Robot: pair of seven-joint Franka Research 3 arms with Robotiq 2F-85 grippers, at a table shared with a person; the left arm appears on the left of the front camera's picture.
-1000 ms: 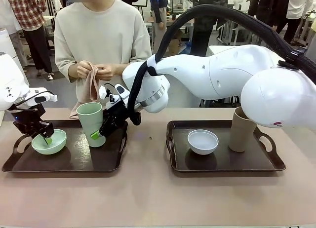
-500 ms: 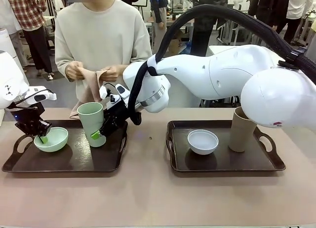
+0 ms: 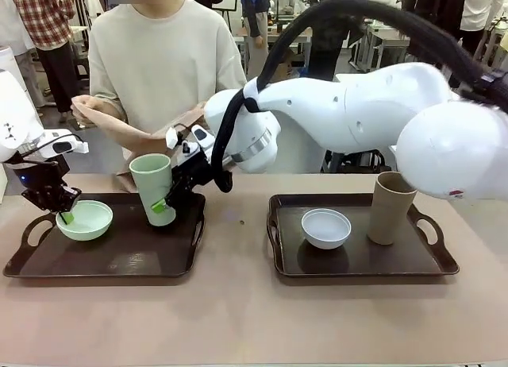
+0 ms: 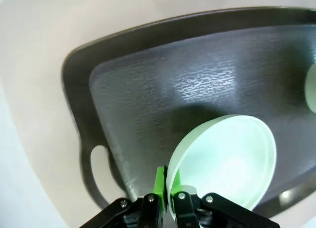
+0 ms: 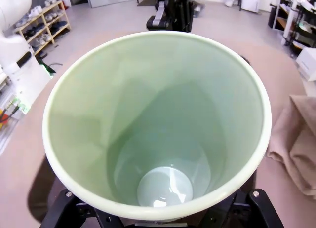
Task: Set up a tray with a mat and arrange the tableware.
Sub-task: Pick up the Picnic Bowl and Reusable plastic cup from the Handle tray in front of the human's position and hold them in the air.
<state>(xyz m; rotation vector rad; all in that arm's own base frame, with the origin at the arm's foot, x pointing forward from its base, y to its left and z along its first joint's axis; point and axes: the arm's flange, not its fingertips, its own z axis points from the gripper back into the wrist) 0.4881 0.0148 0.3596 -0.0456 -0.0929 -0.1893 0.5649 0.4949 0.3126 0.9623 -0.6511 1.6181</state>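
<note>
Step in hand: I judge I am getting the pale green bowl (image 3: pixel 86 219) and the pale green cup (image 3: pixel 152 186) up off the left tray (image 3: pixel 119 265), so the person can lay the mat (image 3: pixel 131 133) they hold spread out beyond both pairs of jaws.
Left jaws: clenched on the bowl's rim, with one green pad (image 4: pixel 160 181) outside the wall. The bowl reaches out ahead of the fingertips; I cannot tell whether its base touches the tray.
Right jaws: grasping the cup low on its body. It leans slightly between them, mouth open.
Doing it well: a rim pinch lets the bowl swing, so I would raise it slowly and level. Both pieces need lifting high enough for the mat to pass beneath the jaws.
Left arm (image 3: pixel 17 121): wrist low, fingers aimed down at the tray's handle end.
Right arm (image 3: pixel 357 117): stretched across the middle, wrist bent down to the cup.
Elsewhere: white bowl (image 3: pixel 326 227) and tan cup (image 3: pixel 389 208) sit on the other tray (image 3: pixel 357 265), well apart from both jaws.
</note>
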